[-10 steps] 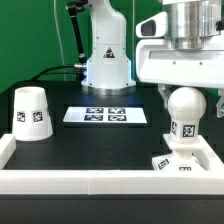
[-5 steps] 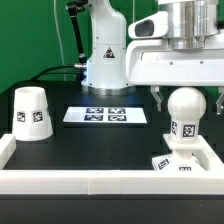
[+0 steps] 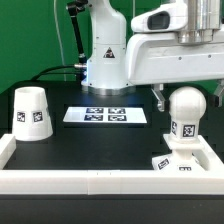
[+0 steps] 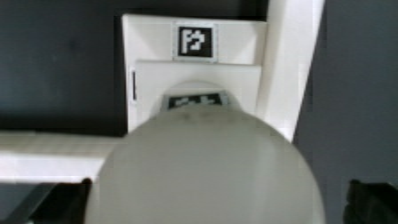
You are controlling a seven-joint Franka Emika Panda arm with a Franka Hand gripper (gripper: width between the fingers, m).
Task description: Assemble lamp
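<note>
Currently the bulb (image 3: 184, 111) stands upright on the base (image 3: 179, 160), at the exterior view's right, close to the white tray wall (image 3: 110, 181). The gripper (image 3: 185, 92) sits above the bulb with one dark finger visible beside it; the wrist view shows fingertips (image 4: 50, 201) on both sides of the bulb, apparently spread and clear of it, holding nothing. Judged from this, the bulb step looks still under way and the shade (image 3: 30, 113) comes after it. Once the bulb step is done, lift straight up before traversing, to avoid knocking the bulb. The shade stands well apart, at the exterior view's left. Between them lies the marker board (image 3: 106, 115); pass above it.
</note>
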